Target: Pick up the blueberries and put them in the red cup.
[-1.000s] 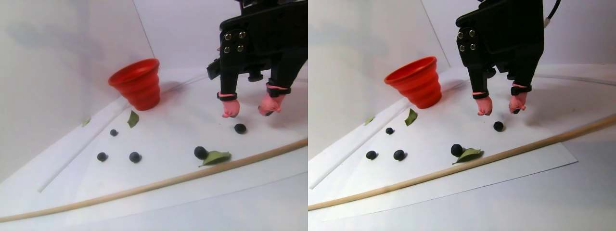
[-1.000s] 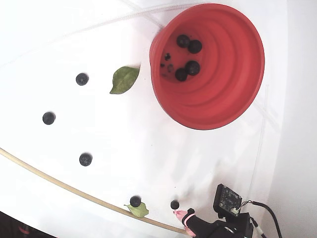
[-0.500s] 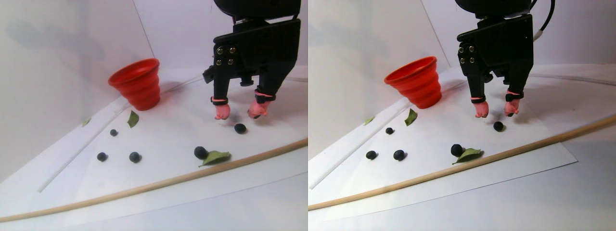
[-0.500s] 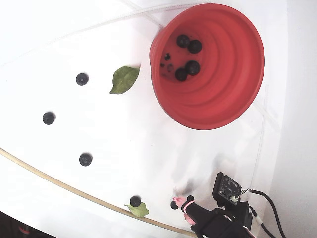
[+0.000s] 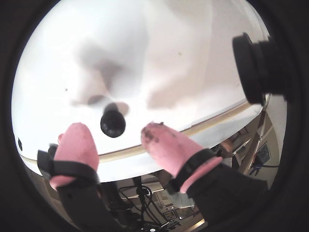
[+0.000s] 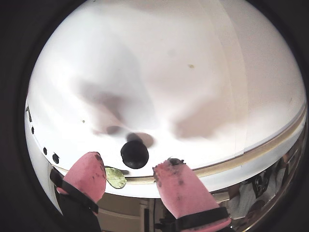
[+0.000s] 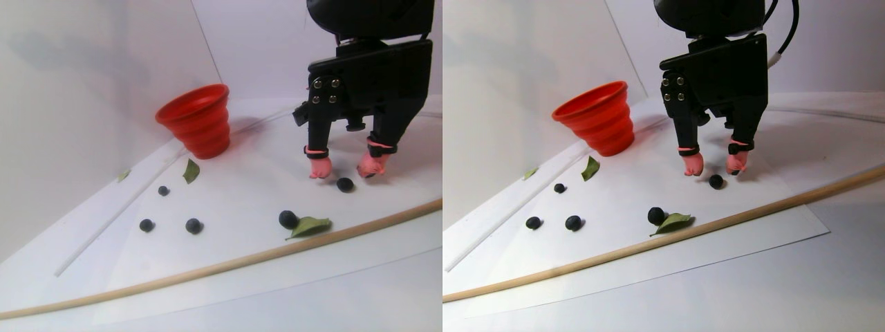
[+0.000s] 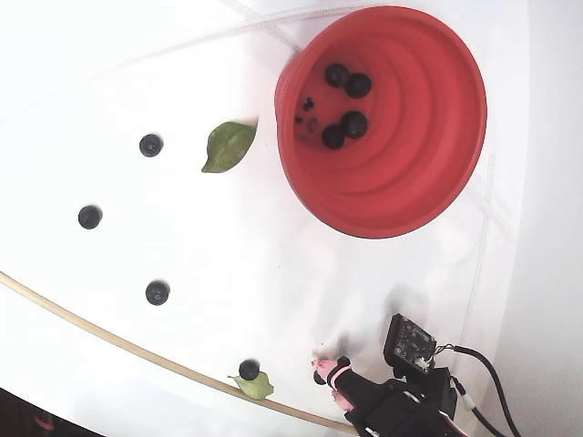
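A: Straddling one blueberry (image 6: 134,153), the end effector (image 7: 343,169) hangs open, holding nothing; the berry sits between its pink fingertips (image 5: 77,140) near the wooden rod (image 7: 228,261).

B: It should descend squarely, close gently so the berry won't roll, then carry to the red cup (image 8: 392,118).

No readable text anywhere

Scanning every view: no words, labels, brands or numbers legible on any surface, and the background clutter in both wrist views is too blurred to read.
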